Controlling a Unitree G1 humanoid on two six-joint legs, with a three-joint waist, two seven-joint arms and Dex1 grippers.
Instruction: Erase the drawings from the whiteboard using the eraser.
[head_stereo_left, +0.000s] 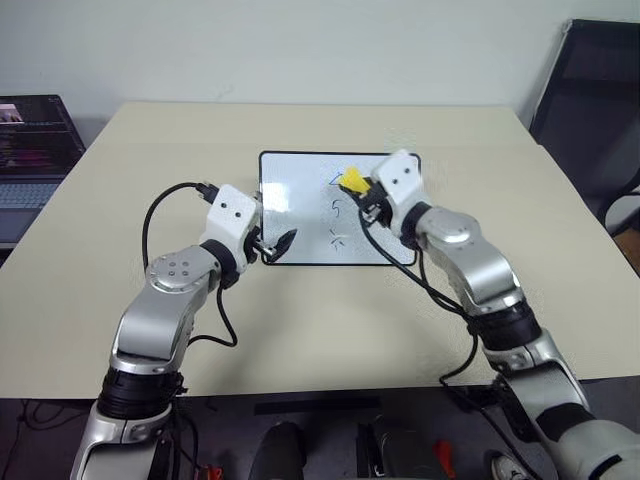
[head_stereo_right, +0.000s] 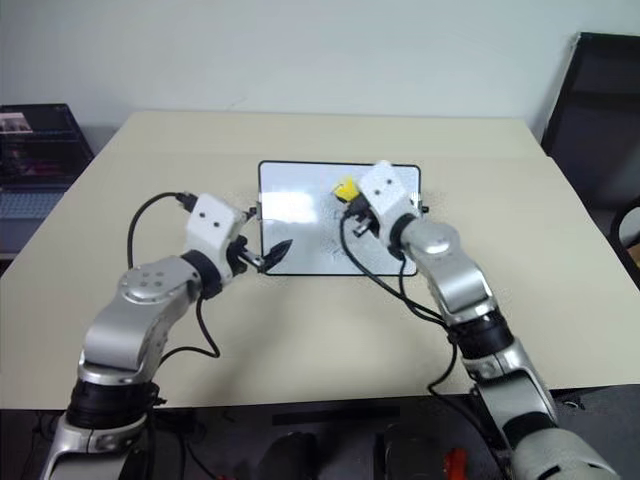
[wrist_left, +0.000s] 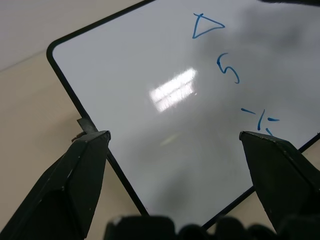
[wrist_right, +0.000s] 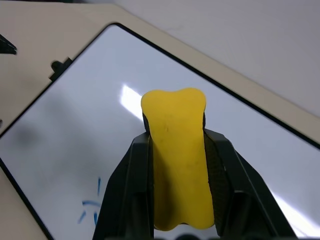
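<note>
Right claw (wrist_right: 177, 150) clenched on yellow eraser (wrist_right: 176, 150) over whiteboard (head_stereo_left: 290, 215), partly hiding triangle drawing (wrist_left: 207, 25); left claw (wrist_left: 175, 145) released.

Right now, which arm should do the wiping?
Right. The right gripper is shut on the eraser above the whiteboard, near the drawings. The left gripper is open at the board's edge.

The whiteboard (head_stereo_left: 300, 210) lies flat mid-tabletop (head_stereo_left: 120, 290), its drawings (head_stereo_left: 338, 210) in a column down its middle. A laptop (head_stereo_left: 30, 150) sits off the tabletop's left edge, a chair (head_stereo_left: 590, 100) far right.
</note>
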